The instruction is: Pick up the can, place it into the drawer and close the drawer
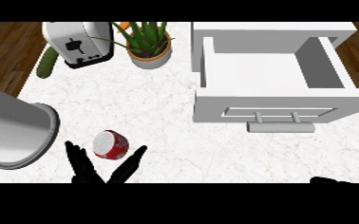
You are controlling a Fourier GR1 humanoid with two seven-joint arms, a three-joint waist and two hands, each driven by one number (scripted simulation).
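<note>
A red can (110, 145) with a silver top lies on the white marble counter at the lower left. My left hand (89, 169) is open right below it, fingers and thumb spread on either side of the can without closing on it. The white drawer (271, 108) stands pulled open at the right, its inside bare, with a grey bar handle (280, 126) on its front. Only a dark sliver of my right hand (329, 180) shows at the lower right edge.
A silver toaster (79, 42) and a potted aloe plant (148, 45) stand at the back left. A green cucumber-like thing (47, 62) lies by the toaster. A round grey metal canister (21, 133) fills the left edge.
</note>
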